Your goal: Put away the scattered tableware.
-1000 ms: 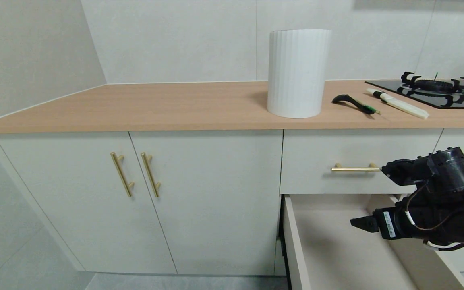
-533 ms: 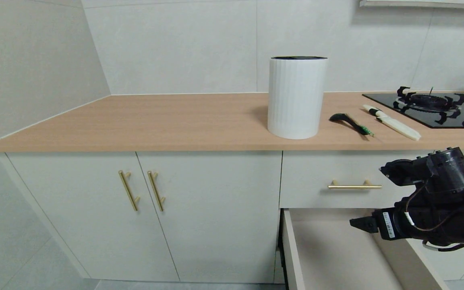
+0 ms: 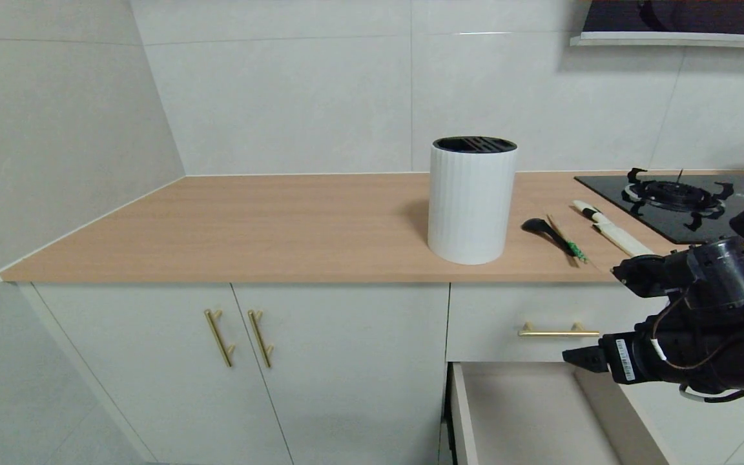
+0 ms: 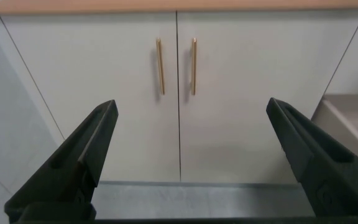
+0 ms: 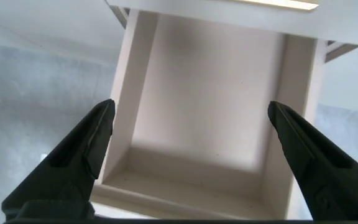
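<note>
On the wooden counter stands a white ribbed utensil holder [image 3: 472, 200] with a black slotted top. Beside it lie a black spoon [image 3: 547, 234] with a green handle end, a thin chopstick [image 3: 560, 236] and a white-handled knife [image 3: 611, 232]. My right gripper [image 3: 595, 313] hangs open in front of the cabinets, below the counter edge and above the open drawer [image 3: 464, 413]. In the right wrist view its fingers [image 5: 86, 155] frame the drawer's bare inside [image 5: 216, 99]. My left gripper [image 4: 191, 109] is open, facing the double cabinet doors [image 4: 179, 124].
A black gas hob [image 3: 682, 197] sits at the counter's right end. A shut drawer with a gold bar handle [image 3: 556, 332] is just above the open one. The double doors carry two gold handles [image 3: 239, 336]. Tiled walls close the back and left.
The whole head view has shifted: the counter sits lower in the picture and the holder's top shows, so the camera moved. The tableware lies as before.
</note>
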### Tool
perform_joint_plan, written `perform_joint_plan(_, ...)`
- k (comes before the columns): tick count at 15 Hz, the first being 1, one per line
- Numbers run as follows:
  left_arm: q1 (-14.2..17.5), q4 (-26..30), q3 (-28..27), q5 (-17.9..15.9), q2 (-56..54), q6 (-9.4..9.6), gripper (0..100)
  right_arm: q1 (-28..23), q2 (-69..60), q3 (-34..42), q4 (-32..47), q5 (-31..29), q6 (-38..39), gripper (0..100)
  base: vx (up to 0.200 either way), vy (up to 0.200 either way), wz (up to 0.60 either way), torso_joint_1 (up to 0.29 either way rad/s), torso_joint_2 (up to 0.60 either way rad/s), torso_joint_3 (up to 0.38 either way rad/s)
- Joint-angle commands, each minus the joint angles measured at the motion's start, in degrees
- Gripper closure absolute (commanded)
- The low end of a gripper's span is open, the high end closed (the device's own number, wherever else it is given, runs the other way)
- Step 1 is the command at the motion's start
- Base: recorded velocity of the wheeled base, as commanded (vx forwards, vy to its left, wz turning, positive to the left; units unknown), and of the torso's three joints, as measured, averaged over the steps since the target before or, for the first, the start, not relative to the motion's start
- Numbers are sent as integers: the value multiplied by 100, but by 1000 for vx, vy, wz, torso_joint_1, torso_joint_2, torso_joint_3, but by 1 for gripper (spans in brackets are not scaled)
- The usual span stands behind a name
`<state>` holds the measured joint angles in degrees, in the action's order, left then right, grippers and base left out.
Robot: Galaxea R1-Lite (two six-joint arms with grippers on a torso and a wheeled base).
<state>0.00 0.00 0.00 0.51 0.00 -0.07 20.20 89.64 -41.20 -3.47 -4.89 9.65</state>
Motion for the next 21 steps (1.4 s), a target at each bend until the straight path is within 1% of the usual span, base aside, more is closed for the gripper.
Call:
perform_joint_plan(1, 0, 0, 0, 2, 9, -1, 0, 2, 1, 34, -13, -12, -7, 0, 0, 0, 0, 193, -491, -286)
perform_joint_plan(4, 0, 0, 0, 2, 9, -1, 0, 10, -78, -90, -259, -302, -87, 0, 0, 0, 0, 85, -201, -121)
perform_joint_plan(6, 0, 0, 0, 2, 9, -1, 0, -25, 63, -503, -470, -566, -254, 0, 0, 0, 0, 13, -28, -6)
perform_joint_plan(7, 0, 0, 0, 2, 9, -1, 0, -78, 282, -1083, -400, -645, -262, 0, 0, 0, 0, 0, 0, 0)
perform_joint_plan(8, 0, 0, 0, 2, 9, -1, 0, -86, 353, -1364, -259, -645, -262, 0, 0, 0, 0, 0, 0, 0)
perform_joint_plan(10, 0, 0, 0, 2, 9, -1, 0, -130, 599, -2085, 295, -645, -131, 0, 0, 0, 0, 0, 0, 0)
perform_joint_plan(12, 0, 0, 0, 2, 9, -1, 0, -139, 933, -2093, 277, -865, 98, 0, 0, 0, 0, 0, 0, 0)
perform_joint_plan(13, 0, 0, 0, 2, 9, -1, 0, -262, 1100, -2173, 119, -953, 151, 0, 0, 0, 0, 0, 0, 0)
perform_joint_plan(14, 0, 0, 0, 2, 9, -1, 0, -332, 1188, -2278, -48, -970, 256, 0, 0, 0, 0, 0, 0, 0)
perform_joint_plan(16, 0, 0, 0, 2, 9, -1, 0, -394, 1363, -2427, -66, -1049, 458, 0, 0, 0, 0, 0, 0, 0)
perform_joint_plan(19, 0, 0, 0, 2, 0, -1, 0, -543, 1724, -2586, -92, -1128, 537, 0, 0, 0, 0, 0, 0, 0)
perform_joint_plan(21, 0, 0, 0, 2, 0, -1, 0, -754, 2049, -2709, -180, -1128, 555, 0, 0, 0, 0, 0, 0, 0)
